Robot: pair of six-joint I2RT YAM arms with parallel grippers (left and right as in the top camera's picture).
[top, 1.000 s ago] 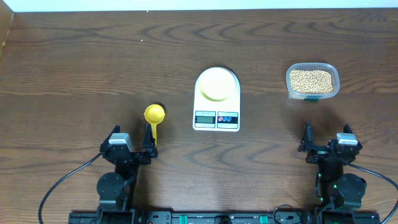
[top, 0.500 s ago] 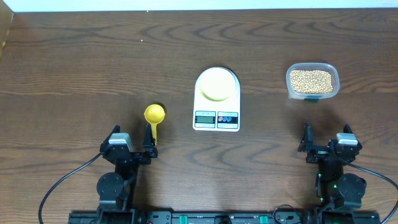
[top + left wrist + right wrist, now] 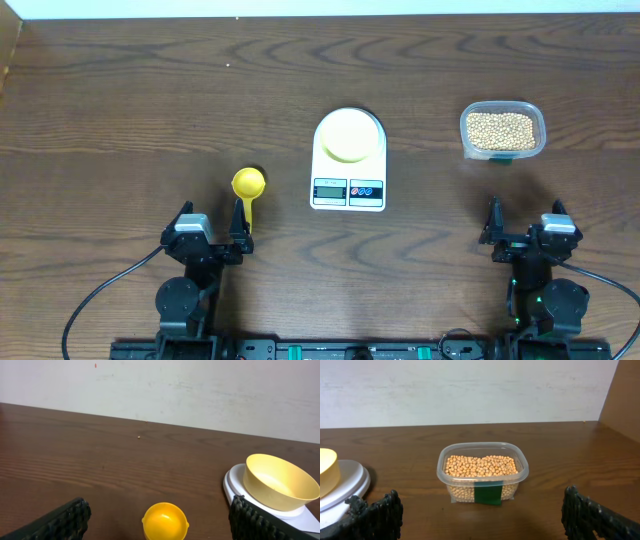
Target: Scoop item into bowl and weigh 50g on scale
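Bowl (image 3: 348, 135) on scale (image 3: 348, 205) platform, tabletop centre, ready for weighing. Beans (image 3: 499, 129) fill clear tub (image 3: 541, 131) toward right edge; none transferred. Yellow scoop (image 3: 248, 183) lies handle toward left gripper (image 3: 212, 228), easy pickup. Right gripper (image 3: 525, 225) faces tub. Both at front edge, jaws spread wide, empty.

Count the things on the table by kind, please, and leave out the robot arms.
scoop: 1
scale: 1
bowl: 1
tub of beans: 1
Total: 4
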